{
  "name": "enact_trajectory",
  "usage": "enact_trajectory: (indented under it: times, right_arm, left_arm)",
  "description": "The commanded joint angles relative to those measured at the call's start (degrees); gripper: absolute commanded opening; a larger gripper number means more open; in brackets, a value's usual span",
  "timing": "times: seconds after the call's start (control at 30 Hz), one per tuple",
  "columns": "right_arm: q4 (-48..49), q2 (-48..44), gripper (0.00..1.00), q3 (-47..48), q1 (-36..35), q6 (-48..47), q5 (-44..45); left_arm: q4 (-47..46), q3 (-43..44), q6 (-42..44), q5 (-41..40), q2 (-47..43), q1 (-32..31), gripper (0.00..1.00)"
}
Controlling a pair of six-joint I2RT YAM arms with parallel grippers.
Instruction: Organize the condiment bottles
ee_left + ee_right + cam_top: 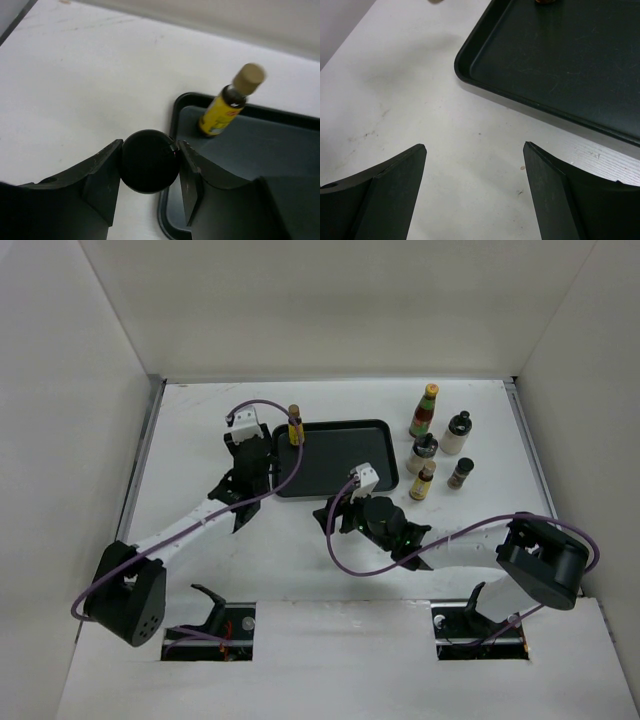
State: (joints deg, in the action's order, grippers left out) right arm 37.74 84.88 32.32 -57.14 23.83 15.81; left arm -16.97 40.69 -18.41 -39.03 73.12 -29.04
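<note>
My left gripper (150, 145) is shut on the round black lid of a condiment bottle (149, 167) at the left rim of the black tray (260, 150); in the top view my left gripper (262, 462) hides it. A yellow-labelled bottle (227, 102) (295, 425) stands in the tray's far left corner. Right of the tray (340, 465) stand a yellow-capped green and red bottle (424, 410), a white black-capped one (456, 433), a pale shaker (422, 453), a yellow-labelled one (423, 481) and a short dark jar (461, 473). My right gripper (474, 146) (332, 515) is open over bare table, just short of the tray's (560, 50) near edge.
White walls close in the table on the left, back and right. Purple cables loop from both arms over the near half of the table. My right arm lies across the table in front of the group of bottles.
</note>
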Motion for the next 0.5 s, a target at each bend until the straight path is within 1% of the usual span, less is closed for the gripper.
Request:
enact_trajectory:
  times: [0.0, 0.13, 0.3, 0.47]
  right_arm:
    - [2.1, -0.7, 0.84, 1.0, 1.3, 0.8, 0.1]
    - [2.2, -3.0, 0.83, -0.4, 2.4, 1.6, 1.8]
    - [1.6, -4.7, 0.77, -1.9, 5.1, 3.8, 3.4]
    - [1.7, -4.6, 0.78, -2.4, 6.8, 4.7, 3.5]
  left_arm:
    - [-0.9, 3.4, -0.7, 1.5, -0.1, -2.9, 0.26]
    - [-2.0, 5.2, -2.7, 3.1, 4.4, -4.8, 0.26]
    - [-3.6, 5.8, -4.5, 5.3, 9.9, -5.6, 0.27]
    - [-5.1, 5.8, -4.3, 5.5, 14.8, -6.4, 0.27]
